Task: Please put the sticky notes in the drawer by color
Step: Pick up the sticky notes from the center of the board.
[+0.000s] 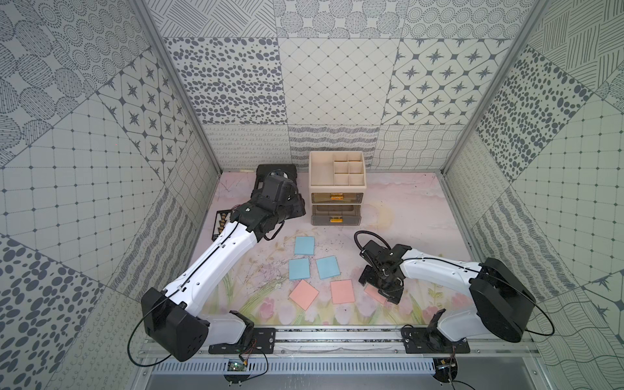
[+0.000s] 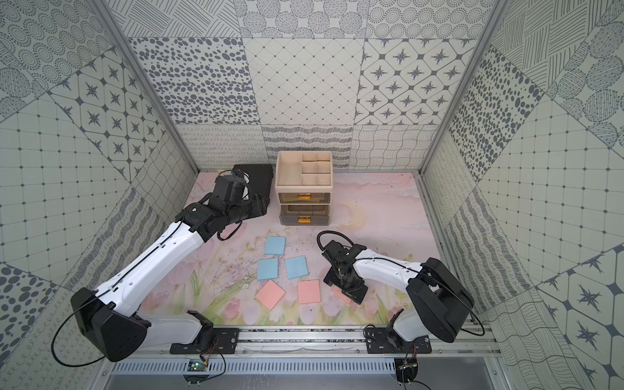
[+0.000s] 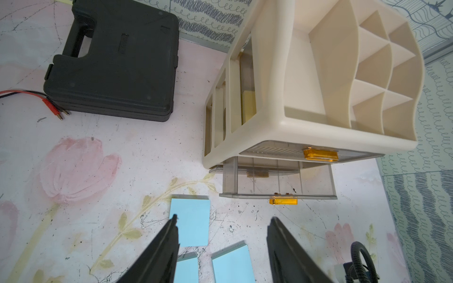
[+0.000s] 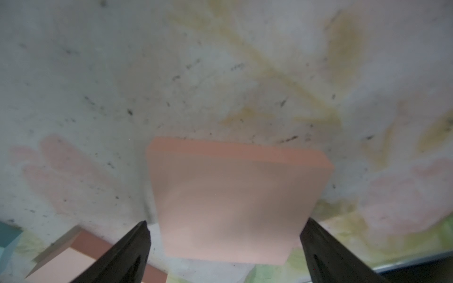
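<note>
Our right tool (image 4: 226,221) stands wide open and empty, straddling 1 pink note (image 4: 235,186) that lies flat on the bench (image 1: 405,209), directly beneath it. Our left tool (image 3: 223,220), half open and empty, hangs farther off beside the pulled-out drawer (image 3: 277,181).

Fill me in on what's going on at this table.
The robot is sorting sticky notes into a cream drawer cabinet. The right gripper is open, its jaws on either side of a pink note lying on the table, not yet closed on it. The left gripper hangs open and empty near the cabinet, whose second drawer is pulled out. Three blue notes and two more pink notes lie on the table.
</note>
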Motion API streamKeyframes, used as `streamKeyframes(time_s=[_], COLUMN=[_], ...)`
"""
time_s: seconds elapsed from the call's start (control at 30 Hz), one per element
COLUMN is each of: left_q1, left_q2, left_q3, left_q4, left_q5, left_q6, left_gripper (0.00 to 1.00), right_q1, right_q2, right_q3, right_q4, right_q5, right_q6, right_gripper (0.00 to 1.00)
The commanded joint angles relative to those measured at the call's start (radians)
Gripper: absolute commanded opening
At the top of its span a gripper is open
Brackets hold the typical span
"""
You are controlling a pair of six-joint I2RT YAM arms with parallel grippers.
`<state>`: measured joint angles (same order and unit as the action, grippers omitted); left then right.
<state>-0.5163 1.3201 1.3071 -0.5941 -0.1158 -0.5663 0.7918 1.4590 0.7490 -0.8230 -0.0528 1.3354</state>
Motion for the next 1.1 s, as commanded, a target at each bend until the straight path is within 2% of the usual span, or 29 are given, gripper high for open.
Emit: streamKeyframes(time_s=[0.0,0.47,0.6,0.8,1.07], left_q1=[0.004,0.004,0.004,0.004,0.004], left_q2=[0.002,0.001,0.0,-0.002,0.0], left_q3=[0.012,0.008,0.001,-0.002,-0.014], left_q4=[0.025,0.021,0.02,0.025,0.037], left_q5=[-0.012,-0.015,-0.016,-0.01,0.005], left_q6=[0.022,0.019,0.02,0.013,-0.007], left_gripper=[0.61,0.61,0.61,0.61,0.61], right_q1=[0.003,-0.044,-0.045,-0.043,-0.035], right_q2=[-0.003,0.046,0.04,-0.003,-0.074], right_q3=[-0.036,-0.055,-0.066,-0.076,-0.01], right_q4=[0.0,0.069,0.083,0.081,0.018], right_q5=[-0.01,-0.001,-0.006,0.008,0.049], right_q6=[0.021,-0.035,-0.032,-0.033,-0.068], right_gripper=[0.99,0.99,0.88,0.63,0.61])
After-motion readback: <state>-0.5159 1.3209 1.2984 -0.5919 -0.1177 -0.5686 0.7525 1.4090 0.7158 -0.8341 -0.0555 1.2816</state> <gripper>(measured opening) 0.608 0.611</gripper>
